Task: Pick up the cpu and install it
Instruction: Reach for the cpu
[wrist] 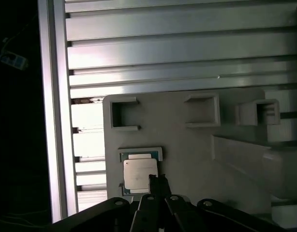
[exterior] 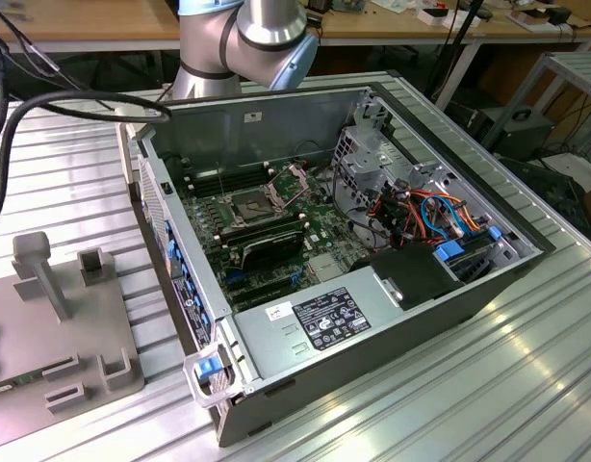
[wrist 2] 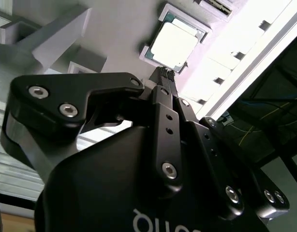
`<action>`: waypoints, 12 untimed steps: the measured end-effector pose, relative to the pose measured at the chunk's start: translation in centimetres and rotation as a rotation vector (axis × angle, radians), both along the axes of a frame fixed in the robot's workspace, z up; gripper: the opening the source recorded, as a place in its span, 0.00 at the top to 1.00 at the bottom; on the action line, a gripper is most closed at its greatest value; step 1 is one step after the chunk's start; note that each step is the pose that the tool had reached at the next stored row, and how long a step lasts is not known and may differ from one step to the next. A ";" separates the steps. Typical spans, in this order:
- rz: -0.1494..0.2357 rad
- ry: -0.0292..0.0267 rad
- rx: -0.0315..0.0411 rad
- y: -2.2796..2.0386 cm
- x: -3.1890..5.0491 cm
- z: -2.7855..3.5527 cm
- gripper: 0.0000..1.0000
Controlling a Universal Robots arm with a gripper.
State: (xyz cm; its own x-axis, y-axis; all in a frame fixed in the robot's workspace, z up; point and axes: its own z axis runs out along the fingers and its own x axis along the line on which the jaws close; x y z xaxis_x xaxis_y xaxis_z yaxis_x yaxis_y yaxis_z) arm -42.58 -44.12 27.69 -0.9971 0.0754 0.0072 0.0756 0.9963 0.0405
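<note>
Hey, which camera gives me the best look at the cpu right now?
The first wrist view: the cpu lies flat on the grey plate, seen almost square-on, the pincer near its edge. The second wrist view shows it slanted and glare-washed. Exterior view: too small to tell.

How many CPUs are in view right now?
1. The cpu lies flat in a recess of the grey fixture plate, just beyond the gripper, in both wrist views. Another could be hidden inside the computer case.

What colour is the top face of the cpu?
The cpu has a dull silvery grey top; the second wrist view shows it best.
</note>
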 end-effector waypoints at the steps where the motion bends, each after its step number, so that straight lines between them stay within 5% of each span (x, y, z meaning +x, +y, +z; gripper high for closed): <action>1: 0.000 0.0001 -0.0001 -0.10 -0.07 -0.24 0.89; 12: 0.002 0.0000 -0.0019 -0.73 -0.62 -1.94 0.89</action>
